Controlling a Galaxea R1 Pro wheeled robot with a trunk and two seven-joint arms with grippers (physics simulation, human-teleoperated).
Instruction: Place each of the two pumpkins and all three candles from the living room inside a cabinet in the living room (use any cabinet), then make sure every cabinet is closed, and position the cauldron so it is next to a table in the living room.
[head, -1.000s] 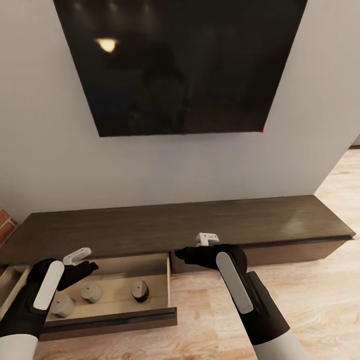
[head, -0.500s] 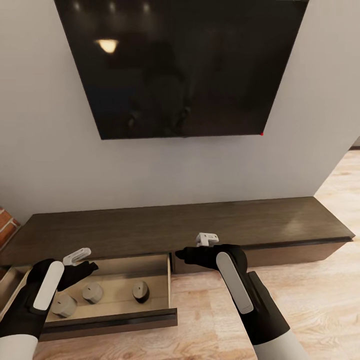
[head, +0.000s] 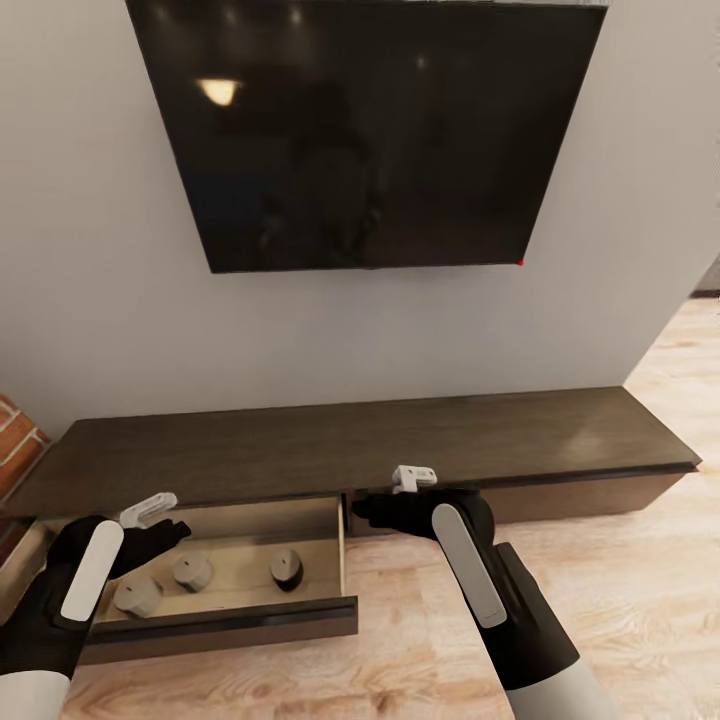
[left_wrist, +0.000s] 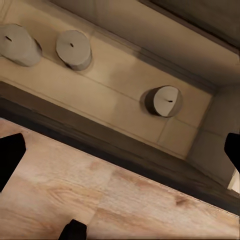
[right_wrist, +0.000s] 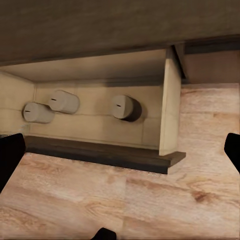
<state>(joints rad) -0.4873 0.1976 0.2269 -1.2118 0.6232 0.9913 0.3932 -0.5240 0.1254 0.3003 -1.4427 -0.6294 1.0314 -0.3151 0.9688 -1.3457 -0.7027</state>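
Dark-brown wood: the cabinet (head: 360, 445) runs long and low along the wall under the black screen (head: 365, 130), and one of its drawers (head: 225, 625) stands pulled out over the plank floor (head: 610, 600). We count three candles in its pale beige interior: two close together toward the drawer's left end (head: 137, 596) (head: 192, 571), the third (head: 285, 567) apart, nearer the right wall. All three appear to stand upright. No pumpkins or cauldron in sight.

Left gripper (head: 150, 520): it hovers above the drawer's left rear part, empty, fingers spread as far as we can tell from its wrist view. Right gripper (head: 385, 512): it sits just right of the drawer's right wall, in front of the neighbouring shut front; fingers also read as spread, holding nothing.

The relation that matters: the drawer front's long axis runs left-right, parallel to the cabinet, and it lies on the robot's side of both grippers, lower than them. We judge the left arm the nearer for a push toward the wall, provided it first comes round to the front's outer face.
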